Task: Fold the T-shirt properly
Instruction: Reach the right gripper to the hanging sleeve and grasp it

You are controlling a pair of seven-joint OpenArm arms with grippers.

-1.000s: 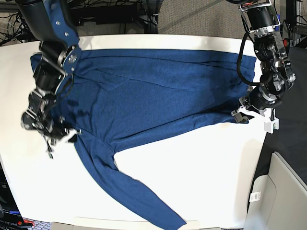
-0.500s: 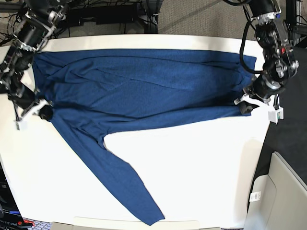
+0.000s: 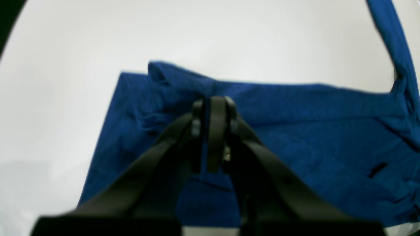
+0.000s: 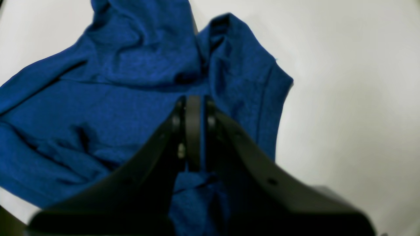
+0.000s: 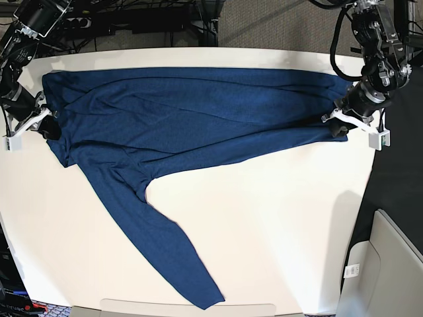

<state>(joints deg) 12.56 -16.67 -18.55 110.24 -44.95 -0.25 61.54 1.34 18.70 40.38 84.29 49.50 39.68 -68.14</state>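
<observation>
Two grips: our left gripper (image 5: 339, 127) and right gripper (image 5: 46, 125) each pinch the shirt (image 5: 185, 115) at opposite ends.
Shirt: stretched across the far side of the table (image 5: 264, 218); one long sleeve (image 5: 158, 244) trails toward us.
Handling, we judge: soft, light, limp knit; sags and wrinkles.
Hold: doubled edges, pinched firmly.

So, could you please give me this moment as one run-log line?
left gripper: shut on dark blue knit T-shirt | right gripper: shut on opposite end | shirt stretched flat on white table | one sleeve trailing toward front edge
</observation>
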